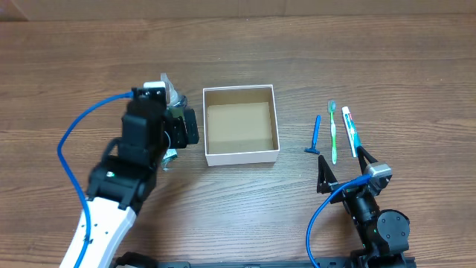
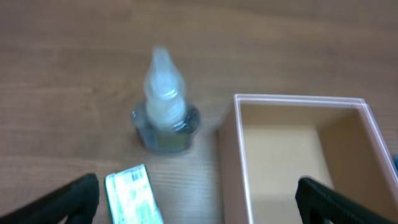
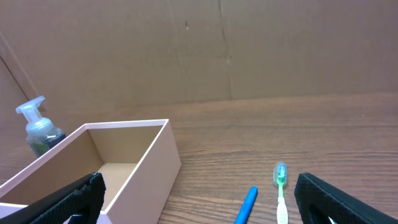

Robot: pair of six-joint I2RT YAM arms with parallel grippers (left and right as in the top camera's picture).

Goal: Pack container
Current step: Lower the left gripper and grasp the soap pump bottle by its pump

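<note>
The container [image 1: 240, 152], a shallow square box with thin white walls and a brown cardboard floor, sits near the middle of the wooden table [image 1: 245, 45], its floor in plain view from overhead. The left gripper [image 1: 175, 129] hangs just beside the container's left wall, and in the left wrist view its two dark fingers [image 2: 68, 202] sit at opposite lower corners of the picture, spread wide with nothing between the pads. Ahead of it stands a clear pump bottle [image 2: 165, 106], upright and apart from the box's far left corner. A small white packet with green print [image 2: 132, 196] lies flat on the table below the bottle, between the spread fingers but touching neither. Well to the right of the container, three toiletries lie side by side on the wood: a blue razor [image 1: 315, 137], a green toothbrush [image 1: 332, 132] and a white and blue toothpaste tube [image 1: 349, 131], near one another. The right gripper [image 1: 344, 168] hovers well above the table just in front of these, its fingers [image 3: 348, 199] also spread and holding nothing. From its wrist camera the box, the bottle behind it, the razor and the toothbrush head all show.
</note>
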